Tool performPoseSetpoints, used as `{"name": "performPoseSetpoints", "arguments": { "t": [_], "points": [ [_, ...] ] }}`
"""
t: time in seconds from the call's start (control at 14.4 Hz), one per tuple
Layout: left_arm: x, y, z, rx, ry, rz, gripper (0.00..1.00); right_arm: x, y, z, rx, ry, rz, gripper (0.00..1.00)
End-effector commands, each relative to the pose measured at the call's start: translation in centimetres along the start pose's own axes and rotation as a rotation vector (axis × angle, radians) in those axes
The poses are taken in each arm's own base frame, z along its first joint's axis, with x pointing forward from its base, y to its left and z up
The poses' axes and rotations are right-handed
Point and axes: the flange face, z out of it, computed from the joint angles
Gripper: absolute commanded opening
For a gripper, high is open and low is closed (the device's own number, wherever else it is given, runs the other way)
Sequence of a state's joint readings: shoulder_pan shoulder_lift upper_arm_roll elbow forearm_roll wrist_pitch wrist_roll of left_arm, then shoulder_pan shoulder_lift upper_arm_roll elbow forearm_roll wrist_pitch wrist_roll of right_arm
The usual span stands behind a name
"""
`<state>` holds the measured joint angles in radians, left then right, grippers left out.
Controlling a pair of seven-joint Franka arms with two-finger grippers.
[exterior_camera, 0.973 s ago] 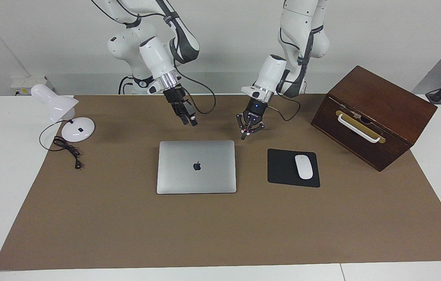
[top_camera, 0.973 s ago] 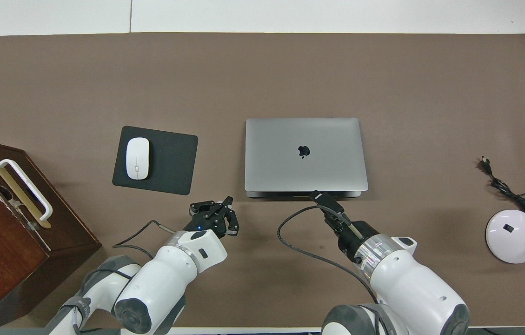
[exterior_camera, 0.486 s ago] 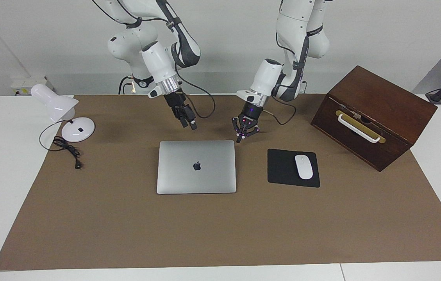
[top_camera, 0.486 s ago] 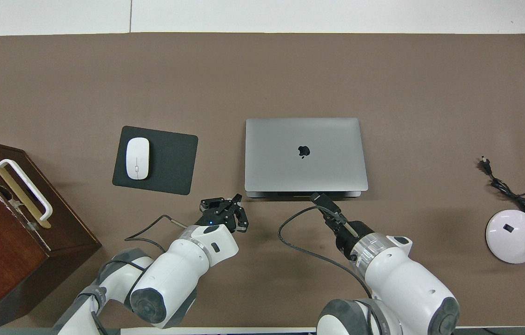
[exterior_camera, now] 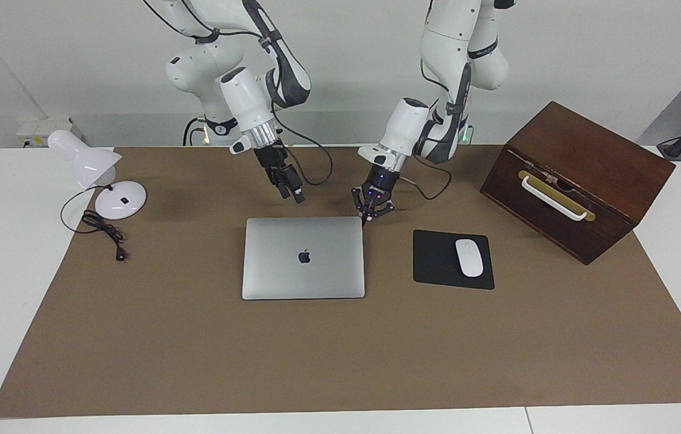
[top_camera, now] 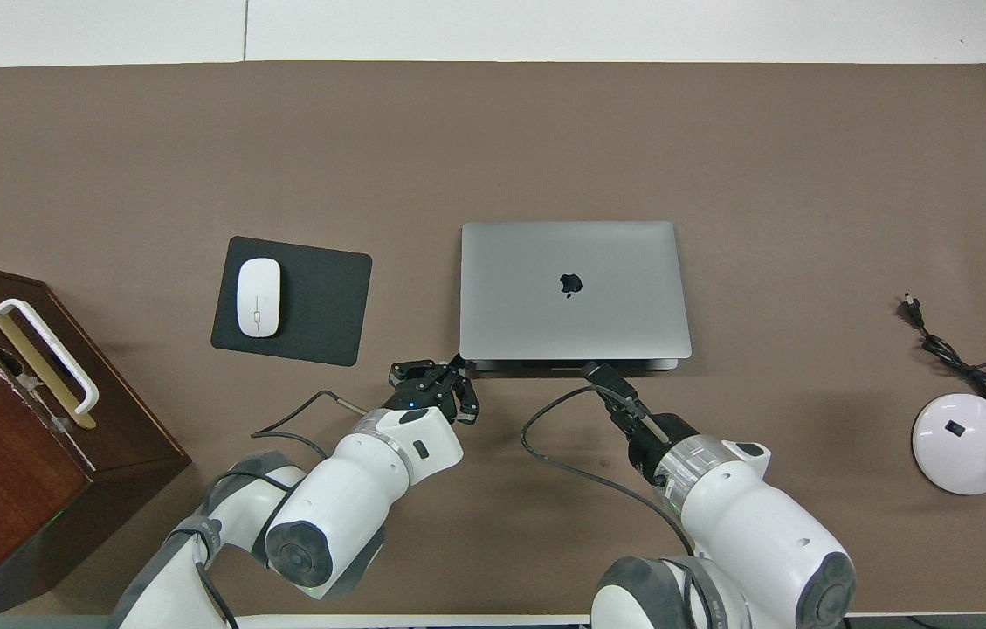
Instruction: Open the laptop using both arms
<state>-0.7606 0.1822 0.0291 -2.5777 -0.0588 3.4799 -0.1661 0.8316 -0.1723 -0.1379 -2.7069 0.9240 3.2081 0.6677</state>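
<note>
The silver-grey laptop lies slightly open in the middle of the brown mat, its logo facing up. My left gripper is shut, its fingertips meeting while the outer links splay. Its tip is low at the laptop's corner nearest the robots, toward the left arm's end; whether it touches I cannot tell. My right gripper hangs tilted just above the mat, beside the laptop's edge nearer the robots, and holds nothing.
A black mouse pad with a white mouse lies beside the laptop toward the left arm's end. A brown wooden box with a white handle stands past it. A white desk lamp and its cable sit at the right arm's end.
My left gripper has come down and sideways from the bare mat to the laptop's near corner. The right gripper has barely shifted. The laptop has not moved.
</note>
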Motion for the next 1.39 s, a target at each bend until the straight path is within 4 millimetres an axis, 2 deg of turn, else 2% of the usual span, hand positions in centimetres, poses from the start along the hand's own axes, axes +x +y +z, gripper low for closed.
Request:
{"name": "performPoseSetpoints", "arguments": {
  "t": [0.0,0.42,0.83,1.32],
  "points": [
    [0.6,0.4,1.1,-0.001,0.021,0.007,0.0,0.1,-0.2,0.5,0.001,0.011,-0.01,1.0],
    [0.9,0.9,2.3,-0.005,0.019,0.013,0.0,0.5,-0.8,1.0,0.0,0.019,-0.011,1.0],
    [-0.1,0.7,3.5,0.003,-0.007,0.013,0.0,0.7,-1.4,1.8,-0.006,0.022,-0.012,1.0],
    [0.0,0.7,3.5,0.003,-0.006,0.012,0.0,2.0,-2.0,2.2,-0.01,0.025,-0.015,1.0]
  ]
}}
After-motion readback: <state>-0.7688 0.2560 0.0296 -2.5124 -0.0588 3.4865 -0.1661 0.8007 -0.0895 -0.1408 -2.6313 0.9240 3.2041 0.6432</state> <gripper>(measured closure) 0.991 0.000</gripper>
